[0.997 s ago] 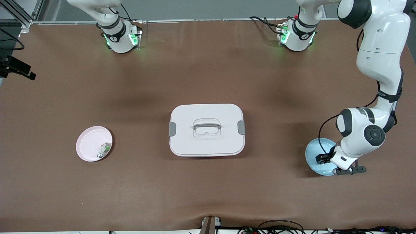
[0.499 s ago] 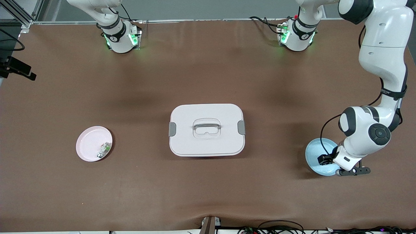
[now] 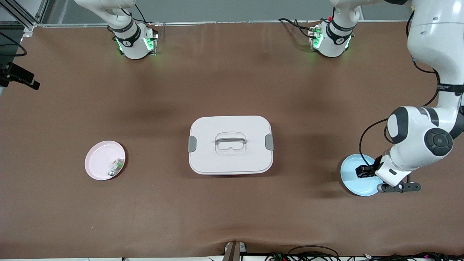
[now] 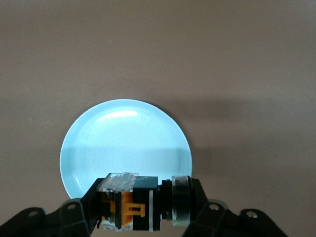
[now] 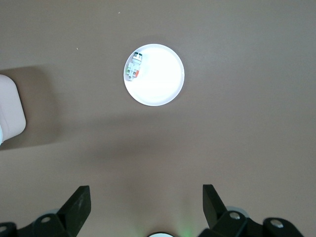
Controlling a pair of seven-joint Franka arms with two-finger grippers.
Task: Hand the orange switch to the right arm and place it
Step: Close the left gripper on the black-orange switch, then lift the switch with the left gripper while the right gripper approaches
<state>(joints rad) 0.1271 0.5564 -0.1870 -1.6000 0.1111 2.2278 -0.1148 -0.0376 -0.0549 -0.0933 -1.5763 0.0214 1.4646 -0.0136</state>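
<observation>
My left gripper (image 4: 145,205) is shut on the orange switch (image 4: 133,205), a small black part with orange markings and a clear end, held crosswise between the fingers. It hangs above the light blue plate (image 4: 123,143). In the front view the left gripper (image 3: 363,171) is over that blue plate (image 3: 353,181) at the left arm's end of the table. My right gripper (image 5: 145,197) is open and empty, high above the table, and shows at the left edge of the front view.
A white lidded box (image 3: 231,145) with a handle stands mid-table. A pink plate (image 3: 99,157) holding a small green-and-white component (image 3: 116,166) lies toward the right arm's end; the right wrist view shows that plate (image 5: 158,79) too.
The left arm has swung toward its end of the table and its gripper has risen a good way over the blue plate with the switch. The right arm has not moved.
</observation>
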